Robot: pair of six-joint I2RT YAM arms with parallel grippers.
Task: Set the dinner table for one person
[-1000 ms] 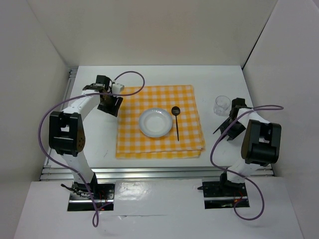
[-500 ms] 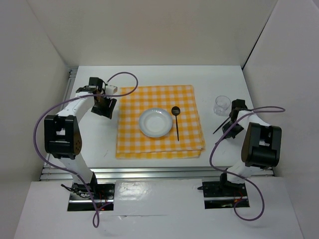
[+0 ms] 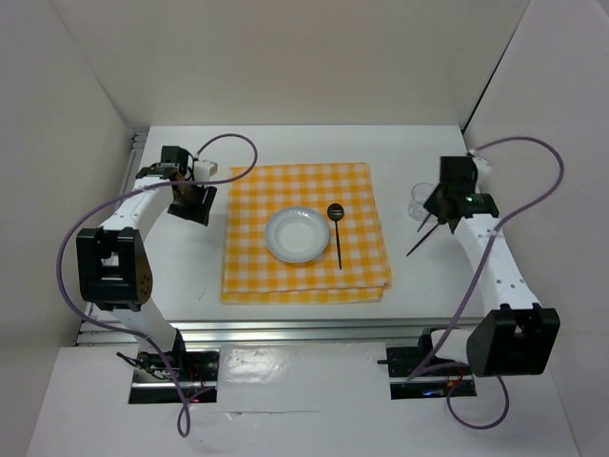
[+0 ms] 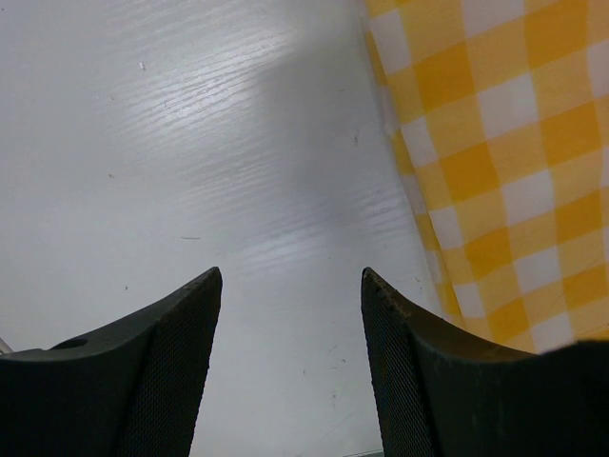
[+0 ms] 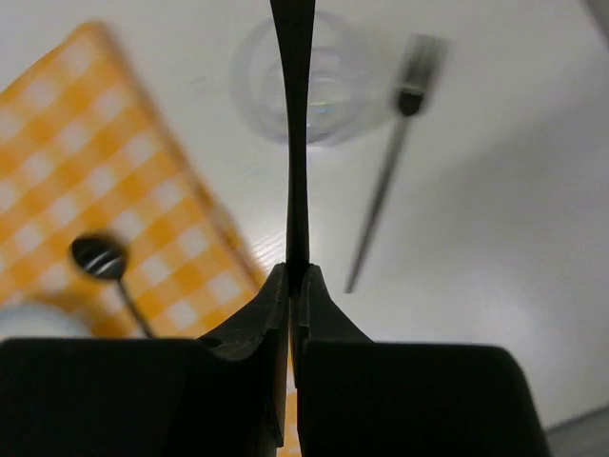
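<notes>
- Top external view: the white bench [image 3: 285, 143] carries a yellow checked cloth [image 3: 304, 276] with a plate [image 3: 297, 235] and a black spoon [image 3: 337, 238] on it.
- A glass [image 3: 419, 202] and a fork [image 3: 419, 245] sit on bare bench right of the cloth.
- Right gripper [image 5: 290, 271] is pinched tight on a thin dark piece [image 5: 291, 143], seen edge-on. Can't tell what it is.
- Left gripper [image 4: 290, 273] gapes wide over bare bench, just beside the cloth's left edge.

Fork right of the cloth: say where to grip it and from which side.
Likely best: grip the fork mid-handle, coming straight down with the jaws across the slim shaft. It lies flat on the bare dinner table, so only its narrow width offers a hold; the middle is apart from the glass.
</notes>
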